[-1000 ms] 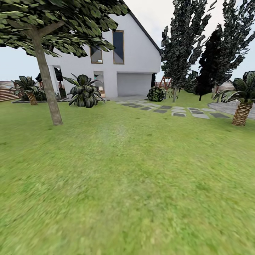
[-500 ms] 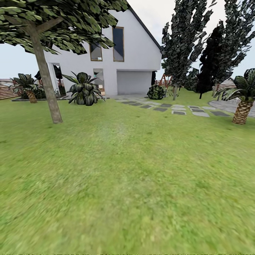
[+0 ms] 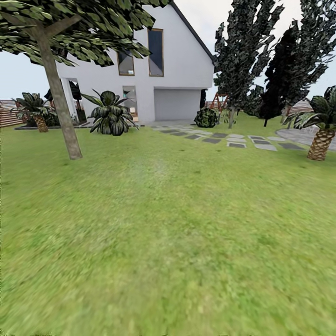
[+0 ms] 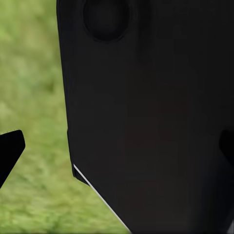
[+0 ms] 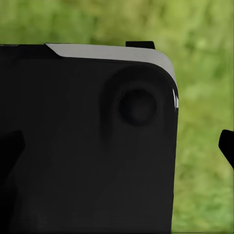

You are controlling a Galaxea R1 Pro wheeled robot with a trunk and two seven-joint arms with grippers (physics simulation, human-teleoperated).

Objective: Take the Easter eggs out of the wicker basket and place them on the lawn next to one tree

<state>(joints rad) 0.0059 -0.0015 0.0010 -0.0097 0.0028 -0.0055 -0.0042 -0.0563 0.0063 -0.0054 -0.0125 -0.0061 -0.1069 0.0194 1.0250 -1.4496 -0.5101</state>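
Tree trunk (image 3: 58,93) on the lawn (image 3: 168,242), well ahead at left; eggs and basket are not seen.
The view has been tilted down slightly, a search apparently. Gripper states cannot be told: both wrist views are blocked by dark robot body over grass.

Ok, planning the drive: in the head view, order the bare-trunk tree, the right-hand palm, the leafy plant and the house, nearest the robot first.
1. Tree, left, and palm, right edge: too close to call.
2. Leafy plant, left of centre, behind the tree.
3. House, at the back.
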